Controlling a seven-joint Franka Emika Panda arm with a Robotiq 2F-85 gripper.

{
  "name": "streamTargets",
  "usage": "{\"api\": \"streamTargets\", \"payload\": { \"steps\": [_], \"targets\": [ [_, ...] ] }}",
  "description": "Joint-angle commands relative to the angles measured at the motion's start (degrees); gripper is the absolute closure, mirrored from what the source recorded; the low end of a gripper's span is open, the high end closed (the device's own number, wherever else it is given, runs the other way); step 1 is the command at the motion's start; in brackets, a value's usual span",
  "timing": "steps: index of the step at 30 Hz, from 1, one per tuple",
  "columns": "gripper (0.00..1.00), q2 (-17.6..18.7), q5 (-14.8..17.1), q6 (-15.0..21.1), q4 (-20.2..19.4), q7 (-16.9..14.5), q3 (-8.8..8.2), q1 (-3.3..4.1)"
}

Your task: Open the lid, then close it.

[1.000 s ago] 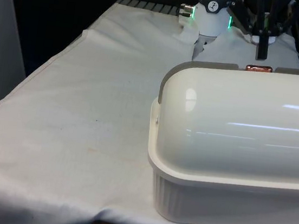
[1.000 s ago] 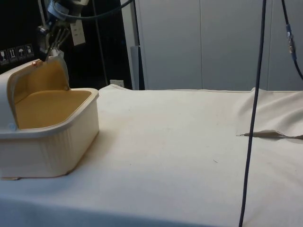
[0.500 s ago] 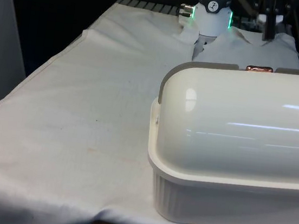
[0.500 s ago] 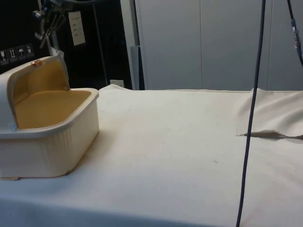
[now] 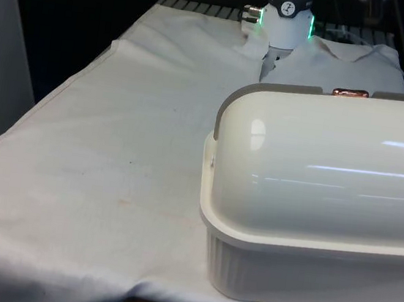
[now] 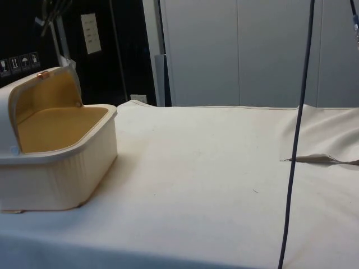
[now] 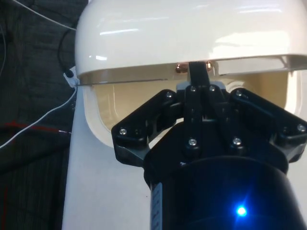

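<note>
I see the bread box (image 5: 319,217) at the near right of the front view, its lid (image 6: 42,89) rolled back open. My gripper (image 7: 198,79) hangs above it, fingers pressed together, empty; the copper handle (image 7: 181,68) lies just beyond the fingertips.

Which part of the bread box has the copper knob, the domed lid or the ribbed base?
The domed lid: the copper knob sits on its raised edge, while the ribbed base below is plain.
</note>
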Motion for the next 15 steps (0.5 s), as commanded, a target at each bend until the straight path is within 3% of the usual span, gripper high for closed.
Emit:
{"api": "streamTargets", "payload": {
  "steps": [1,8,9,15],
  "targets": [
    [1.00,-0.2,-1.0,-0.9,0.5,0.6,-0.52,0.23],
    [1.00,-0.1,-2.6,-3.0,2.6,0.6,-0.74,0.29],
    [1.00,-0.1,-1.7,-2.5,2.3,0.0,-0.29,0.00],
    [1.00,-0.2,-3.5,-3.3,3.3,0.5,-0.29,0.46]
  ]
}}
